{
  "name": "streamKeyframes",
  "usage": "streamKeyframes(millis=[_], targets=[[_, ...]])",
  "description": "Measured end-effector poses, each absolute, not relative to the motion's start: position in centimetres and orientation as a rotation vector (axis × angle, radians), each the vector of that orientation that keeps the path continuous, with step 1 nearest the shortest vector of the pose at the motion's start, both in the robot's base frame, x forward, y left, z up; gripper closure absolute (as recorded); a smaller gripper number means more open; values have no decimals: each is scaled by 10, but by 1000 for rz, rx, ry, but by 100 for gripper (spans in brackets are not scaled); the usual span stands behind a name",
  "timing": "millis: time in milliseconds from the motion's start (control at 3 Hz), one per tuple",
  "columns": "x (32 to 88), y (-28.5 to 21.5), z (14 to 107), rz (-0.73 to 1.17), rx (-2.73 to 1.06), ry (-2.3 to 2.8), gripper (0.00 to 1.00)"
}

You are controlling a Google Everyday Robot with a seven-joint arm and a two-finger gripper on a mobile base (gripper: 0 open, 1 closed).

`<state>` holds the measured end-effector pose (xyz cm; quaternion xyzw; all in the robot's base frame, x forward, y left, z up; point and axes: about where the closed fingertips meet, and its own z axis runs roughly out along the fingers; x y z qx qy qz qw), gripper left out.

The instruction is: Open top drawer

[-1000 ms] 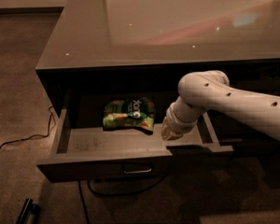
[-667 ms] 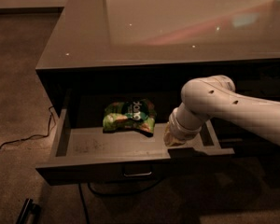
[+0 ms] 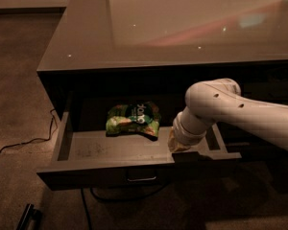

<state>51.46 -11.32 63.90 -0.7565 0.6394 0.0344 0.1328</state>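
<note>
Gripper: the gripper sits low at the end of the pale arm, down at the right end of the open drawer, just behind its front edge, at about 5 o'clock from the middle of the view.
Gripper state: cannot tell whether it is spread or pressed together; its tip is hidden behind the drawer's front edge.
Arm: comes in from 3 o'clock, bends at a rounded elbow and turns down towards the drawer.
Top drawer: the top drawer stands open, sticking out from under the counter towards 6 o'clock; its front is dark.
Handle: a small loop handle at the centre of the drawer front, at 8 o'clock from the gripper, apart from it.
Drawer floor: paler grey floor, open to view on the left half.
Snack bag: a green crumpled snack bag lies near the back of the drawer, at 10 o'clock from the gripper, near it.
Counter: a glossy counter fills the view towards 12 o'clock.
Cable: a thin cable lies on the carpet at 9 o'clock.
</note>
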Motion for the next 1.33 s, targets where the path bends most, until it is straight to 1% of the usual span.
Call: streamKeyframes(millis=[667, 1000, 1333], targets=[[515, -113, 639, 100, -2195, 1855, 12], [515, -113, 639, 100, -2195, 1855, 0], [515, -113, 639, 100, -2195, 1855, 0]])
